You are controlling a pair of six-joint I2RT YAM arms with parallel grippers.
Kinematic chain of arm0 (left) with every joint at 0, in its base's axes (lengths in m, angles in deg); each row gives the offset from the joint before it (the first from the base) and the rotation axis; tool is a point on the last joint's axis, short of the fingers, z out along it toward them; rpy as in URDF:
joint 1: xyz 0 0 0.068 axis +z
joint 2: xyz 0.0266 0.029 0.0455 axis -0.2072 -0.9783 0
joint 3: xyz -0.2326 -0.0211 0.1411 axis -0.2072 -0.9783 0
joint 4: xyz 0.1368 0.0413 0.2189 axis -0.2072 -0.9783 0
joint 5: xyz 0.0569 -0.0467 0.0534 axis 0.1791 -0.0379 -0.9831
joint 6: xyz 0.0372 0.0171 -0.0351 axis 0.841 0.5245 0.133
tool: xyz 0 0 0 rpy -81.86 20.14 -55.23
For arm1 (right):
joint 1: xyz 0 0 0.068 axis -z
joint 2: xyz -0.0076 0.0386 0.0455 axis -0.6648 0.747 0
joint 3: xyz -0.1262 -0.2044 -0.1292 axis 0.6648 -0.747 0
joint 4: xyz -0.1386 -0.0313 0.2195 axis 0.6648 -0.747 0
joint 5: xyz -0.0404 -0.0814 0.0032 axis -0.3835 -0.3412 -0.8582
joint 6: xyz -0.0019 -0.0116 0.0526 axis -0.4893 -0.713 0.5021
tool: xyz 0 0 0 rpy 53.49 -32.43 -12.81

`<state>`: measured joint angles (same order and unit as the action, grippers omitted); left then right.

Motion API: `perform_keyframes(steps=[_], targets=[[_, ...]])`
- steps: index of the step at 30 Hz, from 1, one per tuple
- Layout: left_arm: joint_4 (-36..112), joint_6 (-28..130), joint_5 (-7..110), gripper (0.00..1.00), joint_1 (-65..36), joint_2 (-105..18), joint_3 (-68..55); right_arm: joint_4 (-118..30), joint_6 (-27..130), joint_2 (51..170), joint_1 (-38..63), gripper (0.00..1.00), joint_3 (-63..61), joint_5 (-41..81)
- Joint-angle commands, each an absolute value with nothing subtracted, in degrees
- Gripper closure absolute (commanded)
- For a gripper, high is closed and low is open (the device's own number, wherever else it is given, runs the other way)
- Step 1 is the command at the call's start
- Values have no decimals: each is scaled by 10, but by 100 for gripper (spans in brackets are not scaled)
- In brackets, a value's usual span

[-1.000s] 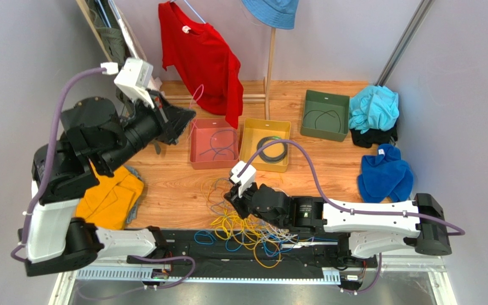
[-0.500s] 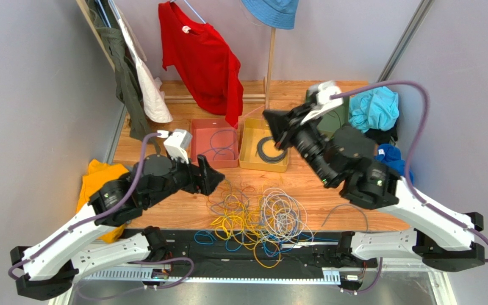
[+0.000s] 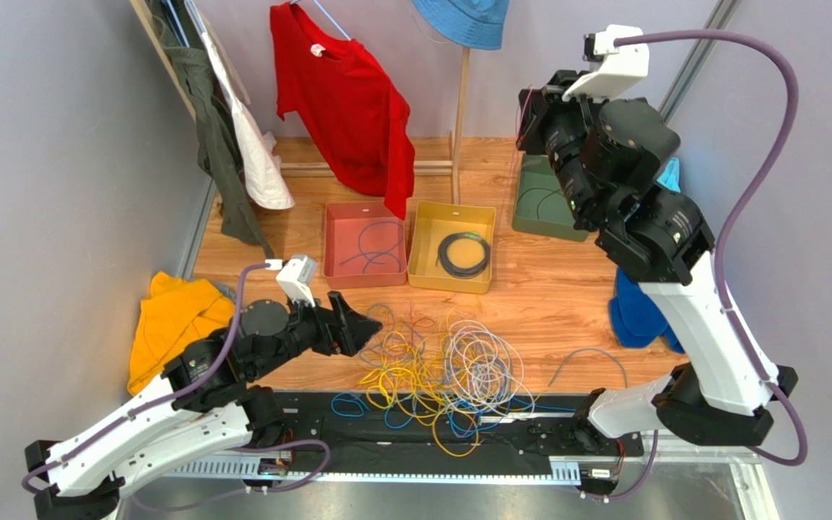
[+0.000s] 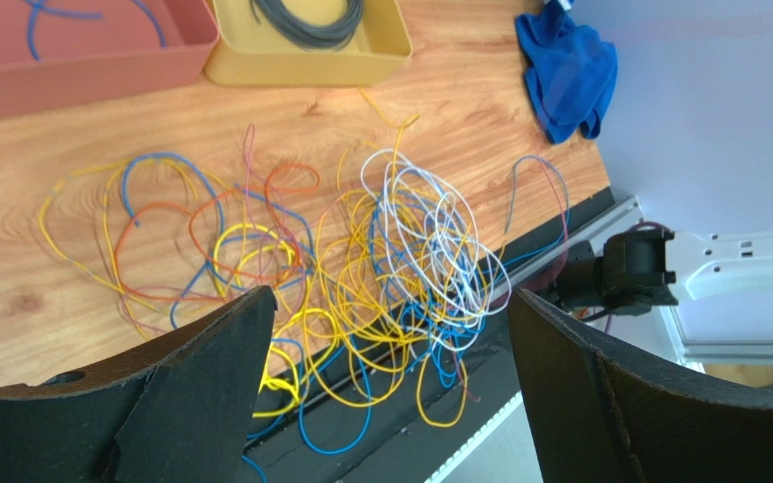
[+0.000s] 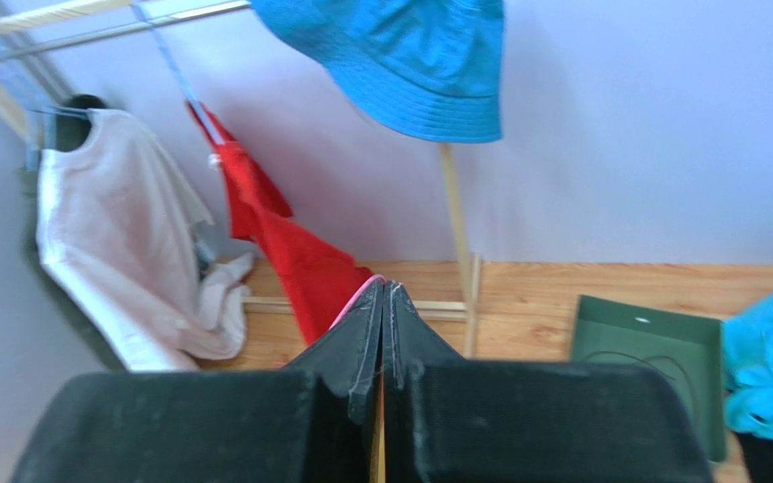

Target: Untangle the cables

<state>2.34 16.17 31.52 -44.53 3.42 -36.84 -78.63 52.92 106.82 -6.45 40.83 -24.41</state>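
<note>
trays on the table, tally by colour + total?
red tray: 1
yellow tray: 1
green tray: 1 (partly behind the right arm)
Total: 3

The top external view looks down from high behind the near edge over the wooden tabletop [image 3: 561,309]. The left wrist view sits low and close to the tangle of thin yellow, blue and white cables [image 4: 380,272], which both views share. The right wrist view, held high, faces the back wall and the bright blue cloth hat [image 5: 401,60].
</note>
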Motion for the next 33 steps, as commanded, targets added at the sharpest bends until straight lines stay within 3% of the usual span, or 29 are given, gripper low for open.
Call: perform_keyframes(steps=[1,5,10,13,15,19,24,33], targets=[[60,125,334,7,-444,41,-405,-849,565,1095,14,100,459,-207],[86,112,356,9,-444,43,-450,-897,603,1145,87,100,535,-147],[105,103,366,10,-444,58,-482,-904,662,1171,196,100,543,-113],[115,103,369,10,-444,68,-497,-908,728,1172,259,100,522,-27],[127,111,371,10,-444,74,-502,-897,727,1160,257,100,488,4],[180,137,388,10,-444,83,-504,-801,728,1068,217,100,298,19],[217,164,402,10,-444,73,-479,-767,736,973,198,100,206,16],[225,119,414,13,-444,76,-528,-804,682,1097,224,100,432,-85]])
